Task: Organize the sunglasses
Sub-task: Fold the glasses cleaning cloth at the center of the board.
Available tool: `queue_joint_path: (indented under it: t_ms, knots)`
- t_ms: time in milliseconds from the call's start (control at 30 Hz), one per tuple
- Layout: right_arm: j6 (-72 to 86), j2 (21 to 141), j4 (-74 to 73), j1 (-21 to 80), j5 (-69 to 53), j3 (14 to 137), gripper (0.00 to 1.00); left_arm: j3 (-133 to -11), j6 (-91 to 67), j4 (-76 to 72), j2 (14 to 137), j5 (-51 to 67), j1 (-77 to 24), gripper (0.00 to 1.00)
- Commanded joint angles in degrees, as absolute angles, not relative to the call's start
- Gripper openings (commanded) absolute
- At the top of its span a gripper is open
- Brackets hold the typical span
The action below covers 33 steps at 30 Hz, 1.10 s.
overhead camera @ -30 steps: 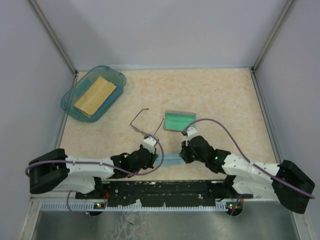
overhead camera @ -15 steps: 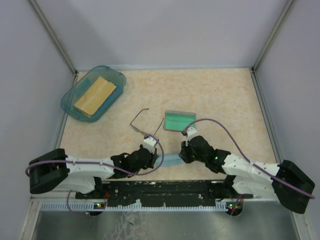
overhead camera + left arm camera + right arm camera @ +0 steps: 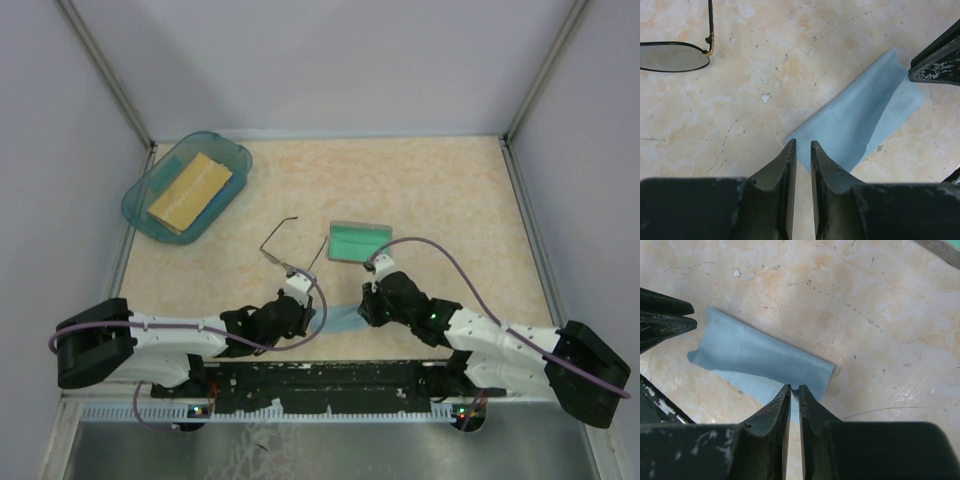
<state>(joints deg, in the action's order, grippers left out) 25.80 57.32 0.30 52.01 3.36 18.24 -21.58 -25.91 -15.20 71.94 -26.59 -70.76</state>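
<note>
The sunglasses (image 3: 283,248) lie on the table with their temple arms spread; one lens (image 3: 670,56) shows at the top left of the left wrist view. A light blue cloth (image 3: 340,318) lies folded over on the table between my grippers. My left gripper (image 3: 802,145) hovers at the cloth's (image 3: 860,125) near corner, jaws a narrow slit apart with nothing pinched. My right gripper (image 3: 794,387) sits at the opposite edge of the cloth (image 3: 760,355), also slightly open, with cloth showing through the gap. The grey case (image 3: 358,240) lies open, its green lining up.
A teal bin (image 3: 225,150) holding a tan block stands at the back left. Grey walls and metal rails close in the table on three sides. A black bar runs along the near edge by the arm bases.
Both grippers' jaws have parted a little and let go of the cloth, which now rests folded on the table. The arms have barely moved.
</note>
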Motion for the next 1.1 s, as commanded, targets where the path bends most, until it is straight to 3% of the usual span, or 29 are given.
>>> queue_joint_path:
  t_ms: [0,367,533,767,1067]
  knots:
    - [26.27,55.24,0.64,52.89,3.77,18.00,0.14,-21.66,-26.27,-14.12,70.02,-28.24,-71.19,0.24]
    - [26.45,53.50,-0.44,53.15,5.14,18.35,0.28,-21.62,-26.66,-12.60,68.47,-29.90,-71.17,0.34]
    - [27.70,52.32,-2.63,53.17,10.83,19.41,0.38,-21.72,-27.57,-12.03,68.33,-31.55,-71.18,0.54]
    - [28.45,55.29,-4.52,52.89,16.07,21.92,0.45,-19.57,-28.10,-15.56,69.43,-32.36,-71.12,0.68]
    - [26.68,60.21,-0.95,51.38,14.23,23.42,0.46,-15.83,-28.16,-21.91,69.44,-28.98,-69.91,0.71]
